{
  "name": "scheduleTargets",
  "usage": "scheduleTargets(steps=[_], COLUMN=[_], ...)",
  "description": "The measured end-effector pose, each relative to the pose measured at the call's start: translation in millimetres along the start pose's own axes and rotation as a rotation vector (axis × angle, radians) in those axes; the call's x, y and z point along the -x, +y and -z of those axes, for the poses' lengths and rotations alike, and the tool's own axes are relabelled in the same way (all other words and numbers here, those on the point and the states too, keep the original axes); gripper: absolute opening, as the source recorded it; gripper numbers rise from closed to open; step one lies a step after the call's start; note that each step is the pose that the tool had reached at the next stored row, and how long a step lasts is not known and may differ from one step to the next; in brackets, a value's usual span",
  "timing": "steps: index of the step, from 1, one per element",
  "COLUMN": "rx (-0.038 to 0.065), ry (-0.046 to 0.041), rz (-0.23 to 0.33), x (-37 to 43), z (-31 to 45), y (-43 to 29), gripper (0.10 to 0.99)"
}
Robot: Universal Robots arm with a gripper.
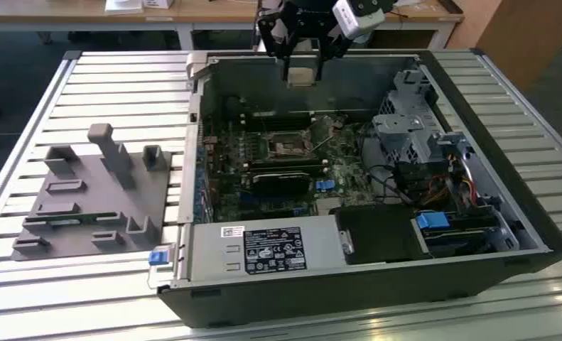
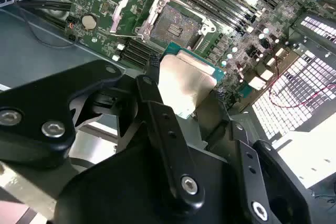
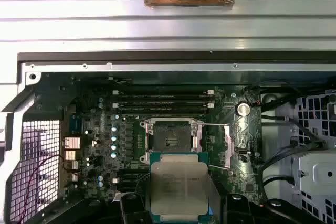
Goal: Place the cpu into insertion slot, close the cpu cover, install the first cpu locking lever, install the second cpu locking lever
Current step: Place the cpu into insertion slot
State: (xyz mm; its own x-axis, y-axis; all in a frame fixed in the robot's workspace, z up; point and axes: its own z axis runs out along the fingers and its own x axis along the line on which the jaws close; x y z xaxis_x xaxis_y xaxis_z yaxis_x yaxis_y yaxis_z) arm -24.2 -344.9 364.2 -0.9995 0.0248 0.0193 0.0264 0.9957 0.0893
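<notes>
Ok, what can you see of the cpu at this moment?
The cpu is a thin square chip with a matt silvery-grey metal top on a green edge. The gripper is shut on two opposite sides, holding it in the air above the motherboard, apart from the open, empty slot.

- cpu (image 3: pixel 178 184): square, silvery-grey top, green edge; held aloft over the case's far side.
- insertion slot (image 3: pixel 170 141): square, dark centre exposed, mid-motherboard.
- cpu cover (image 2: pixel 122 6): silvery frame, swung open beside the slot.
</notes>
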Motion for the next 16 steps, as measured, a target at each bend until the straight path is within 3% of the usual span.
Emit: scheduleTargets(steps=[7, 16], rx=[0.000, 0.002], ry=[-0.0015, -0.0117], rz=[-0.017, -0.131], x=[0.1, 0.0], z=[-0.1, -0.7], y=[0.0, -0.1], gripper=[0.529, 0.529])
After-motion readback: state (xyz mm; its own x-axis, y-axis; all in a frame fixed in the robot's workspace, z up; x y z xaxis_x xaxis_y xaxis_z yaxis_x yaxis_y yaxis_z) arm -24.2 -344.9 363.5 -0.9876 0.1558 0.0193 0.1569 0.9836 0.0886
